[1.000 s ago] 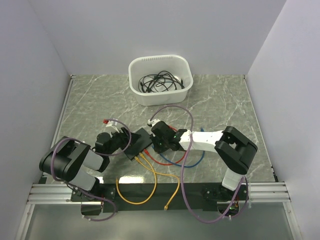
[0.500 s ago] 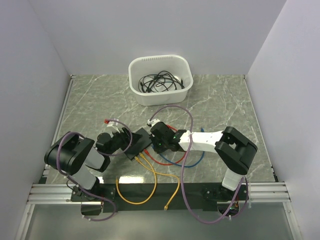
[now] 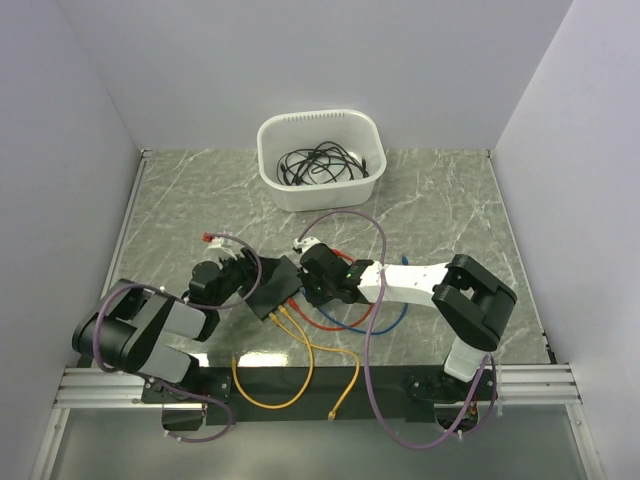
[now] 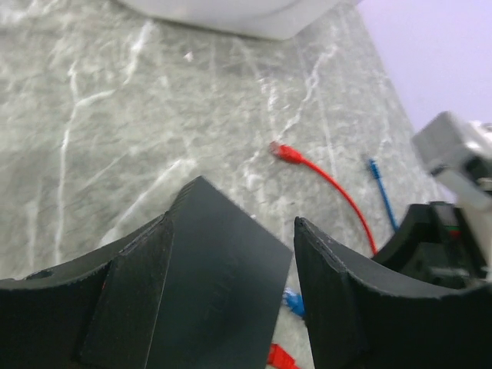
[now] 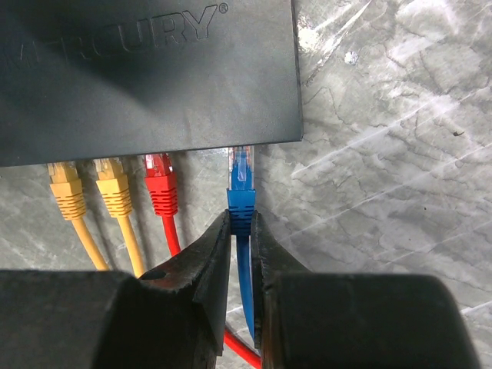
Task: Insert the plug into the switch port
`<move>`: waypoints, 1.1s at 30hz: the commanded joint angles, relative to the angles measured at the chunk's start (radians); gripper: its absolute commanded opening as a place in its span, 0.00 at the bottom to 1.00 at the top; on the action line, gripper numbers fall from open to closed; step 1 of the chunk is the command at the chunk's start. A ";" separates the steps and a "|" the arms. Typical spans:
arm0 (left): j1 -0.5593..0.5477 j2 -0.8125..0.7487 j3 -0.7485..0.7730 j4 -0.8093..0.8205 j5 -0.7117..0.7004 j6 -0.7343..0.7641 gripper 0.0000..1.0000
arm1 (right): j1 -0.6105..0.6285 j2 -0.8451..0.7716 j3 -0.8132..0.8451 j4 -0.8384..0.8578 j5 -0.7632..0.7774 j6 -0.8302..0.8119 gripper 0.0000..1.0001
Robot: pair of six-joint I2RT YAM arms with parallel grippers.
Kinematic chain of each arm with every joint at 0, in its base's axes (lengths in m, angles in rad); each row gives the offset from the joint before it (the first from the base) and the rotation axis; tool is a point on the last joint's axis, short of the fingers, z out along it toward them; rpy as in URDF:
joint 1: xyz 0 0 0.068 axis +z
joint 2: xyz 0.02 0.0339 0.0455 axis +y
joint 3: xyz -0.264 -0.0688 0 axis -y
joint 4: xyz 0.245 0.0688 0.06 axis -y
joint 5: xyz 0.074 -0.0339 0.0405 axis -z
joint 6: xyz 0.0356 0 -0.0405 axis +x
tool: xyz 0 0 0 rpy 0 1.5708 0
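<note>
While the right pincer [image 5: 240, 223] clamps the blue plug [image 5: 241, 173] by its boot, the clear tip meets the switch port [image 5: 240, 144] row of the black box [image 5: 146, 77], beside a red plug [image 5: 159, 181]. The left pincer [image 4: 232, 231] straddles the box's corner, jaws apart.

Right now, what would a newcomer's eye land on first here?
The right gripper pinches a blue plug, its tip at the black switch box, beside two yellow plugs and a red plug already seated. The left gripper straddles the box. Behind, a white tub holds tangled black cables.
</note>
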 commanded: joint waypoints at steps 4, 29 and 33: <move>0.004 0.097 0.037 -0.002 -0.030 0.027 0.69 | 0.007 -0.010 0.052 0.032 0.028 0.006 0.00; 0.004 0.281 0.054 0.156 0.134 0.021 0.67 | 0.007 0.055 0.099 0.095 0.036 0.065 0.00; 0.004 0.294 0.059 0.169 0.162 0.024 0.67 | 0.015 0.049 0.082 0.134 0.007 0.050 0.00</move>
